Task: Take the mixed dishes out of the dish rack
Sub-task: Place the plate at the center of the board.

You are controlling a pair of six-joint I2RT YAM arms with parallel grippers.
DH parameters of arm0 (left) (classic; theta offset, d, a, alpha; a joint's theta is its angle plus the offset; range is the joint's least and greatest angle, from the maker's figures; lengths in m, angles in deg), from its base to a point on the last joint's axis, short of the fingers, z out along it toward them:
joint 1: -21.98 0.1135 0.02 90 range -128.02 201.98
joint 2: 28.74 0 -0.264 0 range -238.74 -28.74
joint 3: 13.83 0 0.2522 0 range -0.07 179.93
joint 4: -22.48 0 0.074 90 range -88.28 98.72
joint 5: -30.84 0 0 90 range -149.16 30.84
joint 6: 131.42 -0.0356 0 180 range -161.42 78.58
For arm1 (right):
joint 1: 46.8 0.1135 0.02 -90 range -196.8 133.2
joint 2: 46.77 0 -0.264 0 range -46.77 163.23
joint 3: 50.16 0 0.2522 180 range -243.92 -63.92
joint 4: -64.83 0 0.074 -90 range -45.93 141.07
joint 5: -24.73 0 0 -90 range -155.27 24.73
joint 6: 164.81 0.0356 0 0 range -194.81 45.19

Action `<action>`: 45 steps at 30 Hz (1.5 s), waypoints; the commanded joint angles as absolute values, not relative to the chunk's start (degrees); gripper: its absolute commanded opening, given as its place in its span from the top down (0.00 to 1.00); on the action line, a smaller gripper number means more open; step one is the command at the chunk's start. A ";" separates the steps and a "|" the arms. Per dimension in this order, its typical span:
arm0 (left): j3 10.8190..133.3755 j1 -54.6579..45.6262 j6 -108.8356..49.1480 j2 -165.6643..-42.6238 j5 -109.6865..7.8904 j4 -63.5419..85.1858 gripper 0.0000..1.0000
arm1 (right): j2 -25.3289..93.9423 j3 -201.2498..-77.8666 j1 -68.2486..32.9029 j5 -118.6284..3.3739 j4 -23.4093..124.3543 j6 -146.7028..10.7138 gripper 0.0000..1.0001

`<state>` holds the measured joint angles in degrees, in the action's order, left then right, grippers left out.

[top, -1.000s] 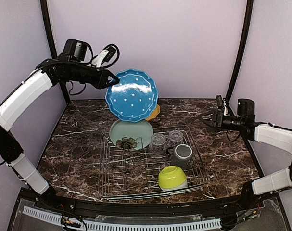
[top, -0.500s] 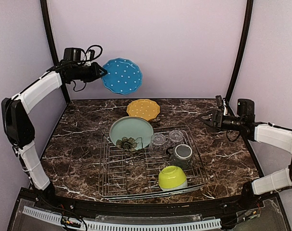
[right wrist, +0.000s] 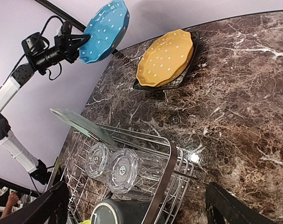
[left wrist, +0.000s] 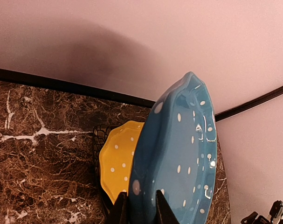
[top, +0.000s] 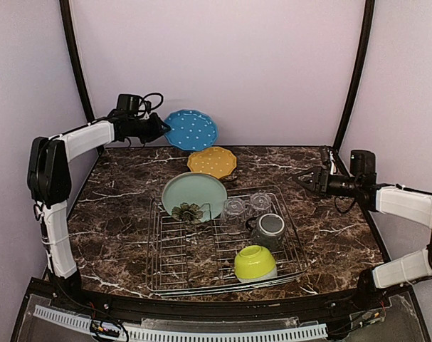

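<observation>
My left gripper (top: 161, 129) is shut on the rim of the dotted blue plate (top: 192, 130) and holds it in the air at the back left, just above and behind the yellow plate (top: 212, 162). In the left wrist view my gripper (left wrist: 140, 209) pinches the blue plate (left wrist: 178, 154) edge-on beside the yellow plate (left wrist: 118, 158). The silver dish rack (top: 156, 283) holds the pale teal plate (top: 194, 192), the black floral plate (top: 187, 211), two clear glasses (top: 234, 208) (top: 259, 201), the dark grey mug (top: 270, 228) and the lime-green bowl (top: 255, 262). My right gripper (top: 306, 177) is open and empty, right of the rack.
The yellow plate leans in a small black wire holder (right wrist: 190, 65) behind the rack. In the right wrist view my open gripper (right wrist: 136, 186) looks over the rack's corner (right wrist: 171, 158), the glasses (right wrist: 125, 168) and the mug (right wrist: 118, 217). Dark marble table, black frame posts at the back corners.
My left arm has carried the blue plate down and towards the back, from high up to just above the yellow plate. The right arm has hardly moved.
</observation>
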<state>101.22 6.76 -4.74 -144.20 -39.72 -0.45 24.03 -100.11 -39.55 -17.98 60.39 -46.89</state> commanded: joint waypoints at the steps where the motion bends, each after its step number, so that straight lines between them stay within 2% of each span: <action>1: 100.14 5.68 0.51 -144.31 -35.61 13.02 0.99 | 23.36 -99.01 -39.35 -18.90 62.07 -47.18 0.01; 31: 105.85 1.42 2.14 -157.06 -37.40 14.12 0.99 | 22.62 -97.69 -39.34 -19.63 62.17 -47.35 0.01; 39: 107.82 1.01 2.47 -159.46 -37.04 13.54 0.94 | 22.55 -97.77 -39.33 -19.74 61.66 -47.65 0.01; 45: 108.41 0.67 1.60 -159.76 -36.99 12.26 0.81 | 23.12 -98.14 -39.33 -19.51 62.07 -47.36 0.01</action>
<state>104.92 1.43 1.06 -162.36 -39.61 6.98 23.44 -98.29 -39.55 -19.05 61.26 -46.87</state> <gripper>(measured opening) 0.174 0.986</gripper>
